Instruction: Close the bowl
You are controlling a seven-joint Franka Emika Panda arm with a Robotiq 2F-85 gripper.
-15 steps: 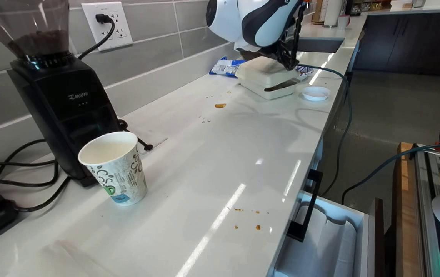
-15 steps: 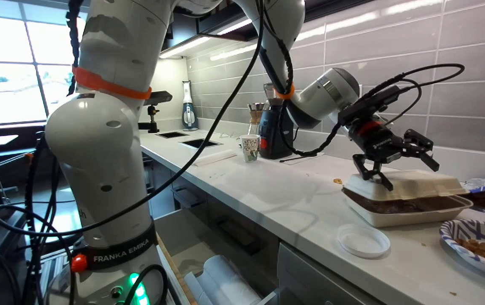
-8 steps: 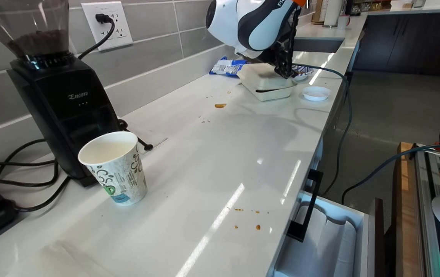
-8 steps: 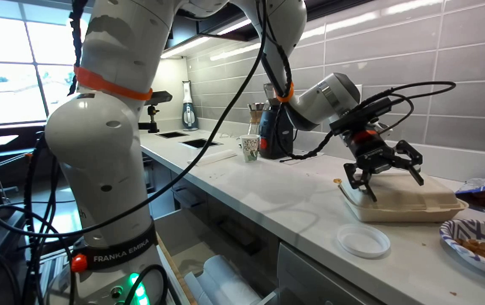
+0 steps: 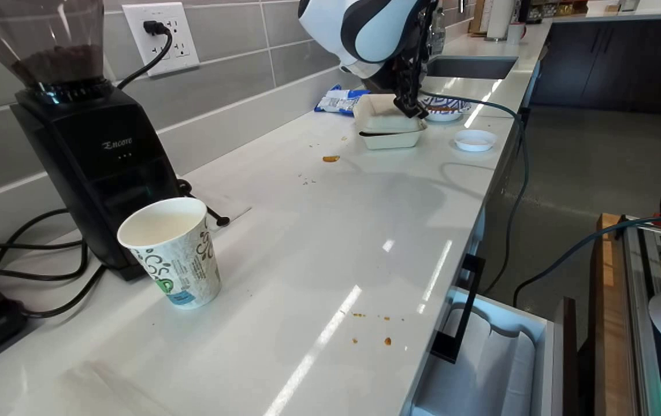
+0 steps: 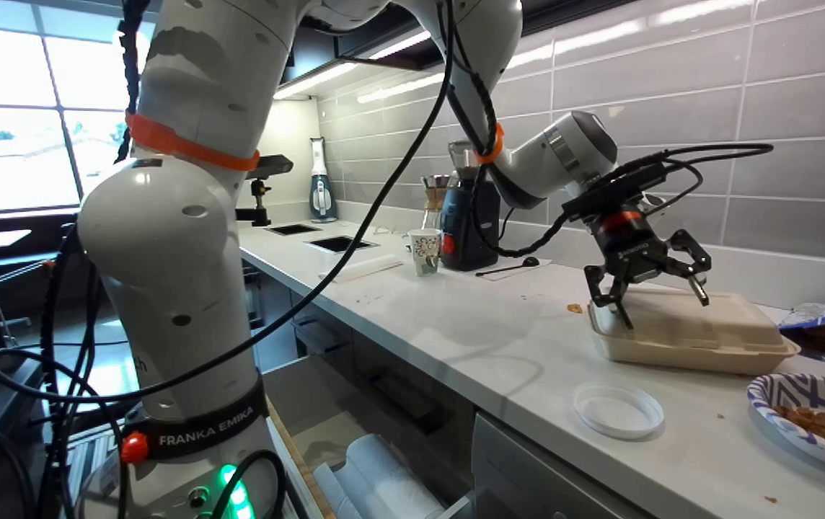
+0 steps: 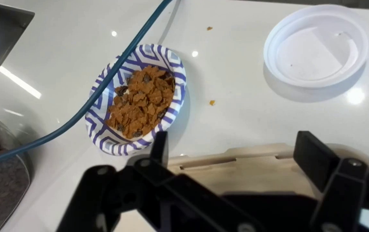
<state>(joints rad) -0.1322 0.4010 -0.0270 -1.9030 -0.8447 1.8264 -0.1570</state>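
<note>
Left to right in an exterior view: my pincer (image 6: 665, 310), spread wide, nothing gripped, low over the lid (image 6: 730, 321); contact unclear. Under it, the takeout container (image 6: 694, 360) on the counter (image 6: 456, 339). A dark slit (image 5: 375, 134) shows between its halves: likely unlatched, so lifting off may let the lid spring. Next, cereal bowl (image 6: 809, 393), just beside; a sideways shove could spill its flakes (image 6: 820, 427).

- My Panda arm (image 6: 167, 274): glossy white, rounded, with orange bands (image 6: 192, 147)
- Black collar (image 6: 200, 427) lettered "FRANKA EMIKA"
- Black looping cables (image 6: 551, 232)
- My Robotiq gripper (image 6: 665, 312): black, red-ringed
</note>
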